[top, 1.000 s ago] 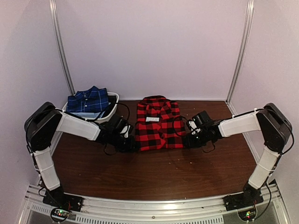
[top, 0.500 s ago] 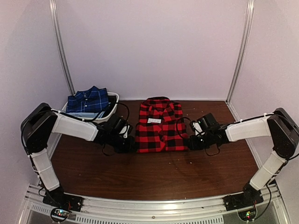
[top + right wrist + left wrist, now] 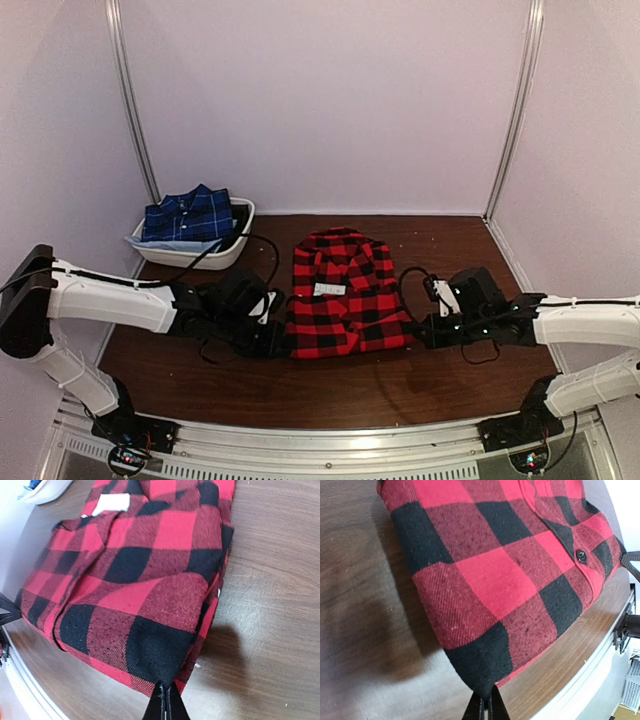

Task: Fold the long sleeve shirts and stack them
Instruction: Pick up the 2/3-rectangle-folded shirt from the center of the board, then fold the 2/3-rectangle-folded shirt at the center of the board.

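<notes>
My left gripper (image 3: 486, 709) is pinched tight on the near left corner of the red shirt (image 3: 490, 580). The black check of that corner runs straight into the fingertips. My right gripper (image 3: 166, 702) is clamped the same way on the near right corner. Ahead of both pairs of fingers the shirt lies in a rough folded rectangle, collar at the far end, with a white label (image 3: 328, 289) on top between the two grips.

I judge the step to be a two-corner move of the near hem, either a fold toward the collar or a drag. To do it well:
- Drive both wrists at the same rate.
- Keep the hem level and lightly taut between the grips.
- Avoid pulling outward, which could slide the layers apart.

The blue shirt (image 3: 190, 215) sits folded in a white tub (image 3: 243, 243), well beyond and outboard of the left fingers.

The table (image 3: 330, 385) is dark wood with a few pale specks. A metal rail (image 3: 320, 440) runs behind the fingers. Pale walls close three sides.
</notes>
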